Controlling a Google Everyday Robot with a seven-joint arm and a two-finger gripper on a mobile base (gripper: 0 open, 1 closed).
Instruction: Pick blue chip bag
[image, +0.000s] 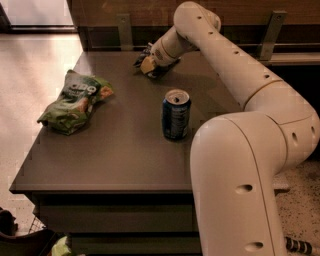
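Blue chip bag (159, 71) lies near the table's (115, 150) far edge, mostly hidden under the gripper (148, 63). The gripper is pressed down onto it, presumably to grasp it, but I cannot tell whether it has closed. The soda can (176, 114) and green bag (75, 102) sit well apart, leaving the reach unobstructed.

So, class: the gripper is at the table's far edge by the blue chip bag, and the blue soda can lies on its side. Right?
No: the camera view shows the blue soda can standing upright. The gripper is at the far edge by the blue chip bag.
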